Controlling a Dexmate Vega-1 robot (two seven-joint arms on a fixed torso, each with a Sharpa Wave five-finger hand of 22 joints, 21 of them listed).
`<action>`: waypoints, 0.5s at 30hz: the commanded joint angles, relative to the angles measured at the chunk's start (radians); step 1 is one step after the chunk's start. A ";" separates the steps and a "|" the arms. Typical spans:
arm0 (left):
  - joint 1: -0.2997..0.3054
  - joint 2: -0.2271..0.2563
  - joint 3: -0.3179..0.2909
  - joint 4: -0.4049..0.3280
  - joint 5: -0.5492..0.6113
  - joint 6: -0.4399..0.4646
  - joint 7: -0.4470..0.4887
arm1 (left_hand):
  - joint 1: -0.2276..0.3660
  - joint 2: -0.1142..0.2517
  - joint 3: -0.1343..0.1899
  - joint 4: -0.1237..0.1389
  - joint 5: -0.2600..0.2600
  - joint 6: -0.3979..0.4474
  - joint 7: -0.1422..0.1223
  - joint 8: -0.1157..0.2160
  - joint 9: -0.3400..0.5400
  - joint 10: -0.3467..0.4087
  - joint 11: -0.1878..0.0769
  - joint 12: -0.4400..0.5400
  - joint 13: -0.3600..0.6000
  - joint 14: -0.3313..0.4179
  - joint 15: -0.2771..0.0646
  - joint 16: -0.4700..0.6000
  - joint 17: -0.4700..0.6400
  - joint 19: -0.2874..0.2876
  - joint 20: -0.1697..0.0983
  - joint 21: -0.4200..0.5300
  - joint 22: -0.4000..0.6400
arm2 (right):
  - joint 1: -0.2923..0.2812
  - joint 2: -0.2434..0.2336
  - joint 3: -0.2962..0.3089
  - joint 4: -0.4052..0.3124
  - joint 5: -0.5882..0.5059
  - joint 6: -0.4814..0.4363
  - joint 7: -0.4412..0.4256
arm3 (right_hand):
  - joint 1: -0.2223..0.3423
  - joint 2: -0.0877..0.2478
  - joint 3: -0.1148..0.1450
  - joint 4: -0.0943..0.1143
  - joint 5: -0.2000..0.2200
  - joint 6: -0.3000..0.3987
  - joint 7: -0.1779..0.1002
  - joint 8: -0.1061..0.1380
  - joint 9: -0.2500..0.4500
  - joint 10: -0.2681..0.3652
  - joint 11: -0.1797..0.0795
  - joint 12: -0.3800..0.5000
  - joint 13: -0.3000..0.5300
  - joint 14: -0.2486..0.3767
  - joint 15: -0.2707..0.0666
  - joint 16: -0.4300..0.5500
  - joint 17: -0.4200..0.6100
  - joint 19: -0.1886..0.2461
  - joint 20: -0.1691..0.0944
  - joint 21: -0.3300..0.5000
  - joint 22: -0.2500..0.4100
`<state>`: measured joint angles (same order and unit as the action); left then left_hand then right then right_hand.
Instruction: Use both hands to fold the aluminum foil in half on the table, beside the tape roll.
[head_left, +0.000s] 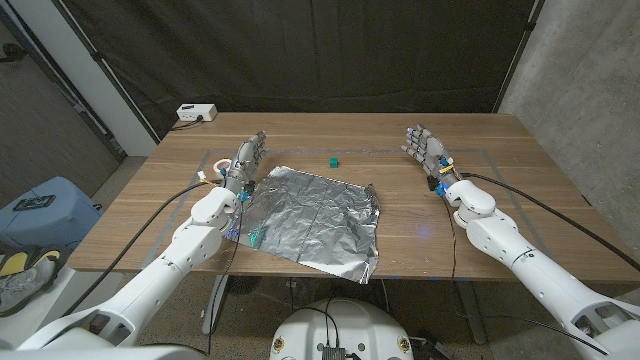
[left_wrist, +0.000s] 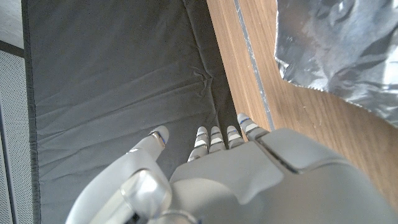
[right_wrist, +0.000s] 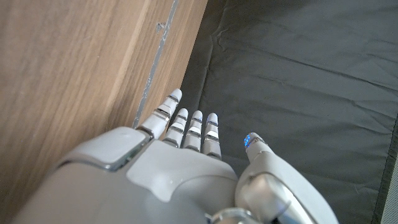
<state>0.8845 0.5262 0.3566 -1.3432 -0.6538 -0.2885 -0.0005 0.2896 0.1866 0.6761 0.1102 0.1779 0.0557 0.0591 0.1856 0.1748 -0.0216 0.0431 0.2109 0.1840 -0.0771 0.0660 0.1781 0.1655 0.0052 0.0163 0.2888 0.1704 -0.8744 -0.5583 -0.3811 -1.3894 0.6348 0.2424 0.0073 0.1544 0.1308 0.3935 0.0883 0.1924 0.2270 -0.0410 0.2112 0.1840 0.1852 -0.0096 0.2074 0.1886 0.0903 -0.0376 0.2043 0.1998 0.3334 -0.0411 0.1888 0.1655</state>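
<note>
— Biggest first?
— Wooden bench (head_left: 520, 190), spanning the whole width, with a dark curtain (head_left: 350, 55) hanging behind the far edge and a concrete wall (head_left: 590, 70) at far right.

— On the bench?
— Aluminum foil (head_left: 315, 220), crinkled, lying open and unfolded near the middle, a little left of centre. Near right corner curled up close to the near edge. Far corner also seen in the left wrist view (left_wrist: 339, 46), lying on the wood.

— And the arms?
— Left arm (head_left: 170, 265) coming in from near left, right arm (head_left: 520, 250) from near right, black cables trailing along both.

— Left hand?
— Left hand (head_left: 243, 163) at the left edge of the foil, just beside the far left corner, fingers (left_wrist: 214, 138) straight and spread a little, holding nothing. Cannot tell whether touching the foil.

— Right hand?
— Right hand (head_left: 427, 150) well apart from the foil, to the right and farther back, fingers (right_wrist: 186, 127) extended and slightly apart, empty, thumb off to the side.

— Smaller items?
— White box (head_left: 197, 113) with a cable at the far left corner of the bench. Small green block (head_left: 333, 160) just beyond the far edge of the foil. Small green patch (head_left: 256, 238) at the foil's left edge, too small to identify.
</note>
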 joint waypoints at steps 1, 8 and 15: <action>0.021 0.029 -0.004 -0.039 0.005 0.002 -0.013 | 0.014 0.001 0.002 -0.008 0.003 0.003 0.002 0.003 0.002 0.003 0.002 0.003 0.003 -0.006 0.000 0.003 0.002 0.001 0.005 -0.004 0.004 | -0.034 -0.049 -0.003 -0.102 -0.086 -0.074 -0.114 | 0.018 0.002 0.011 -0.006 0.006 0.012 0.005 0.001 0.005 0.002 0.004 -0.001 0.005 -0.002 -0.024 -0.002 0.001 -0.002 -0.040 0.003 0.006; 0.027 0.063 -0.009 -0.068 0.006 0.012 -0.038 | 0.020 -0.002 0.005 -0.018 0.001 0.012 0.004 0.005 0.001 0.002 0.001 0.001 0.002 -0.010 0.000 0.000 0.001 -0.001 0.006 -0.008 0.003 | -0.038 -0.070 -0.016 -0.169 -0.145 -0.147 -0.191 | 0.023 0.000 0.013 -0.012 0.005 0.013 0.008 0.000 0.005 0.001 0.006 -0.002 0.005 -0.008 -0.020 -0.005 0.000 -0.008 -0.040 0.001 0.006; 0.050 0.120 -0.024 -0.103 -0.002 0.021 -0.080 | 0.030 -0.006 0.008 -0.034 0.002 0.013 0.005 0.003 0.001 0.002 0.000 -0.001 0.001 -0.010 0.000 -0.001 0.001 0.003 0.005 -0.012 0.003 | -0.033 -0.071 -0.026 -0.224 -0.184 -0.200 -0.247 | 0.031 -0.003 0.014 -0.023 0.004 0.011 0.012 -0.003 0.005 -0.003 0.010 -0.004 0.005 -0.011 -0.018 -0.007 -0.002 -0.011 -0.039 0.000 0.006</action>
<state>0.9095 0.5787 0.3490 -1.3995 -0.6514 -0.2809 -0.0364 0.3059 0.1815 0.6825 0.0868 0.1779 0.0609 0.0642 0.1856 0.1747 -0.0216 0.0430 0.2109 0.1839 -0.0770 0.0660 0.1781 0.1629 0.0052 0.0162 0.2806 0.1702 -0.9045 -0.6139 -0.3944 -1.5297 0.5189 0.1280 -0.1447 0.1675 0.1281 0.4073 0.0745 0.1924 0.2324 -0.0356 0.2111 0.1839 0.1812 -0.0056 0.2069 0.1886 0.0789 -0.0372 0.1995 0.1951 0.3258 -0.0410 0.1888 0.1703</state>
